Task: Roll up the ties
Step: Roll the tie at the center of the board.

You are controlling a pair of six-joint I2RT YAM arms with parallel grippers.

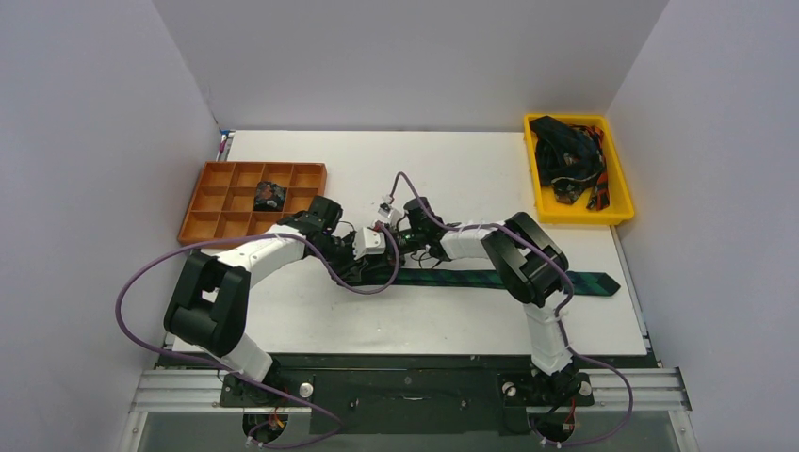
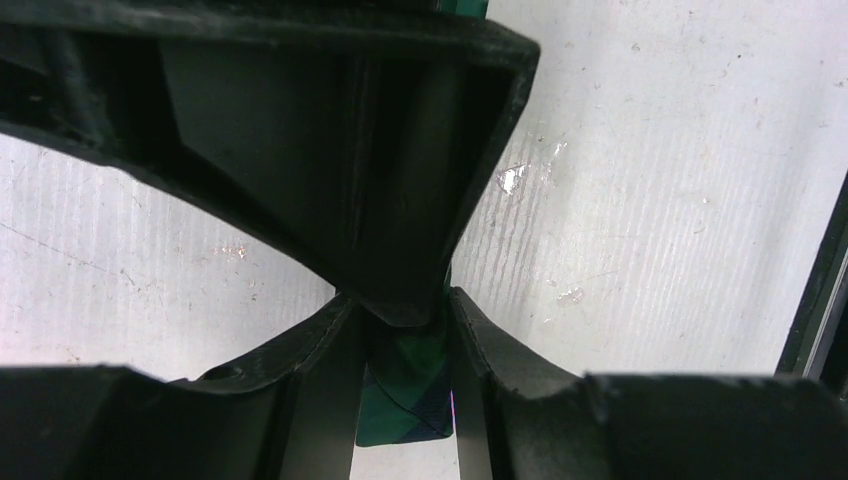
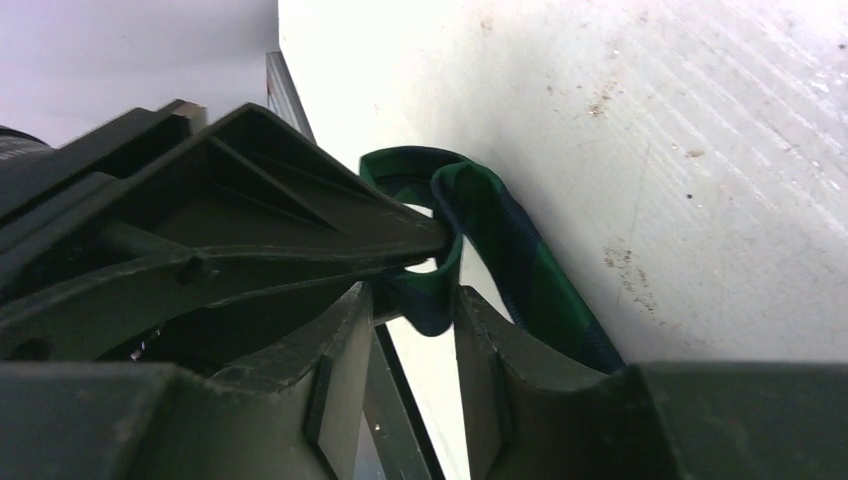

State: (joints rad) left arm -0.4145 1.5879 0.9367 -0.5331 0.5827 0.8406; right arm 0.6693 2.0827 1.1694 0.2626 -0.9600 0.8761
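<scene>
A long navy-green plaid tie (image 1: 509, 280) lies flat across the table's near middle, its wide pointed tip at the right. Its narrow left end is lifted where both grippers meet. My left gripper (image 1: 375, 252) is slightly open around the tie's end (image 2: 400, 400), which shows low in the gap between its fingers (image 2: 402, 330). My right gripper (image 1: 393, 241) is closing on a curled fold of the tie (image 3: 520, 260) at its fingertips (image 3: 412, 305). Each gripper's finger pokes in beside the other's jaws. A small dark rolled tie (image 1: 269, 196) sits in a compartment of the orange tray (image 1: 203, 231).
A yellow bin (image 1: 577, 217) at the back right holds a heap of several dark ties (image 1: 568, 155). The orange tray stands at the back left. Purple cables (image 1: 132, 292) loop off both arms. The table's dark near edge (image 2: 815, 300) runs close by.
</scene>
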